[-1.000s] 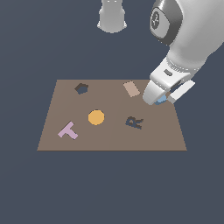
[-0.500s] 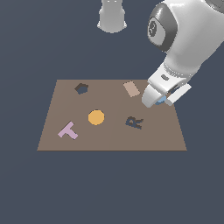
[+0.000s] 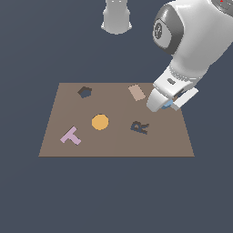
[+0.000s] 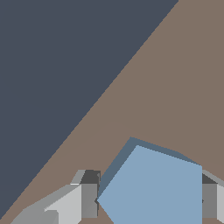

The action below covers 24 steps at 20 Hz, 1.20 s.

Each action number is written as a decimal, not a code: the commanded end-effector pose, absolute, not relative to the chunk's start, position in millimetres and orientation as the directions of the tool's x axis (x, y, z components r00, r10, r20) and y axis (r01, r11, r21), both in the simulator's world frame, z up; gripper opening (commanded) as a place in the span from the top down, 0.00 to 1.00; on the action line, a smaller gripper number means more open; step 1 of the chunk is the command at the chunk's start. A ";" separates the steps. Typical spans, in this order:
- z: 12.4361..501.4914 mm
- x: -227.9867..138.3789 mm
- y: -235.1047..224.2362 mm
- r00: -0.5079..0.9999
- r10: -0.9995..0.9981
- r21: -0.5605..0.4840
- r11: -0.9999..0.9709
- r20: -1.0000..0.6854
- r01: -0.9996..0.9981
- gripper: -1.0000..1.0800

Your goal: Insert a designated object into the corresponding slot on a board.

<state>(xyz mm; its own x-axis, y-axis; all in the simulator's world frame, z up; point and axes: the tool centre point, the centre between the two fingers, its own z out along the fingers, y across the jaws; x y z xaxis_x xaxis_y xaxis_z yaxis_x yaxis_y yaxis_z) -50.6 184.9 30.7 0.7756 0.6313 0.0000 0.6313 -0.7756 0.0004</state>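
Observation:
My gripper (image 3: 166, 104) hangs over the board's (image 3: 113, 143) far corner at the exterior view's right. It is shut on the designated object (image 3: 169, 104), a light-blue pentagon block of which only a sliver shows under the hand. In the wrist view the block (image 4: 153, 188) fills the gap between the two grey fingers (image 4: 89, 201), with both pads against its sides and the brown board (image 4: 175, 87) beneath. The slot (image 3: 84, 92), a dark pentagon hole, lies near the board's far corner at the exterior view's left, well away from the gripper.
On the board lie a tan rectangle (image 3: 136, 92) just beside the gripper, an orange disc (image 3: 100, 122), a dark letter R (image 3: 139, 127) and a pink T (image 3: 71, 135). The arm's white base (image 3: 116, 17) stands beyond the board. Dark grey floor surrounds the board.
The arm and the gripper have shifted a little down and toward the exterior view's left, onto the blue block. Nothing on the board has moved.

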 end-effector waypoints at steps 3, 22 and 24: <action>30.7 -50.8 185.1 0.775 0.632 0.000 -0.775 0.000 0.632 1.00; 32.5 -90.6 141.7 0.619 0.785 0.000 -0.619 0.000 0.785 1.00; 32.9 -97.5 131.7 0.583 0.812 0.000 -0.583 0.000 0.812 1.00</action>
